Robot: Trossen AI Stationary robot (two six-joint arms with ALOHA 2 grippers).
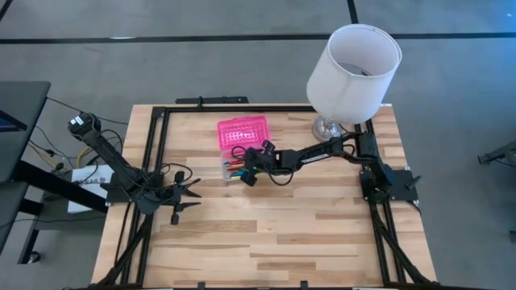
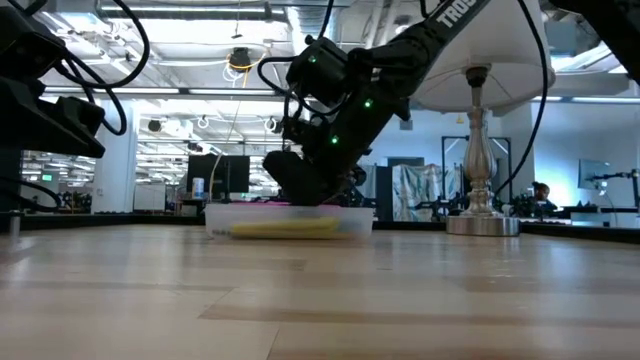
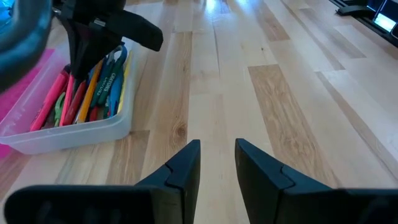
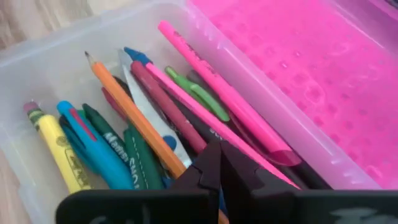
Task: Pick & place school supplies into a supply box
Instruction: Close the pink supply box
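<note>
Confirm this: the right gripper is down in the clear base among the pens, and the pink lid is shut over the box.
Not quite. The right gripper is in the clear base among the pens, but the pink lid lies open flat beside the base, as the high view shows.

Wooden table [image 1: 266, 234] fills the centre and lower part of the frame, dark rails along its edges. Left arm comes in from the left edge – its gripper [image 1: 192, 196] sits low at centre-left, fingers apart, nothing betw. them, pointing right. Right arm reaches from the right-side mount toward frame centre; right gripper [image 1: 244, 171] is over the supply box [image 1: 235, 169], tips down among the school supplies [image 1: 232, 169] – red, orange, yellow bits visible. The box's pink lid [image 1: 242, 131] lies open just above, toward the top. White lamp shade [image 1: 355, 71] stands upper right, its base on the table's top edge. Grey floor all around.
</note>
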